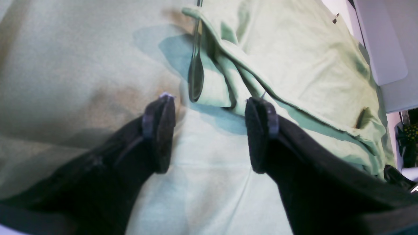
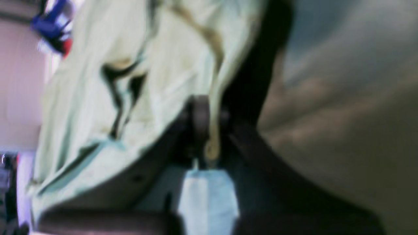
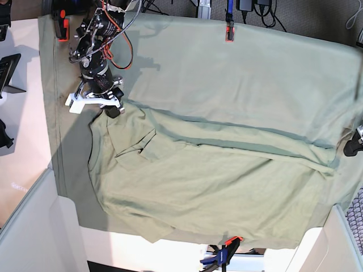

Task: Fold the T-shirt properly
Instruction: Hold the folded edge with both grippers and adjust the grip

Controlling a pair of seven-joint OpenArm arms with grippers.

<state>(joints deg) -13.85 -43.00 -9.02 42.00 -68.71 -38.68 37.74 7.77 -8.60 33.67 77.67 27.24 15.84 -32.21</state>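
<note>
The pale sage-green T-shirt point(image 3: 215, 181) lies spread across the table, with a long fold line along its far side. My right gripper point(image 3: 113, 110) is at the shirt's far left corner. In the blurred right wrist view it point(image 2: 210, 127) is shut on a pinched edge of the T-shirt point(image 2: 156, 65). My left gripper point(image 1: 210, 130) is open and empty, its jaws wide apart over pale cloth, just short of a hemmed, folded edge of the T-shirt point(image 1: 294, 65). In the base view the left gripper point(image 3: 353, 146) only shows as a dark tip at the right edge.
A larger green tablecloth point(image 3: 227, 73) covers the table, held by orange clamps at the back point(image 3: 229, 31), at the back left point(image 3: 61, 25) and at the front edge point(image 3: 227, 249). White panels stand at the front left point(image 3: 34, 226) and the front right point(image 3: 340, 243).
</note>
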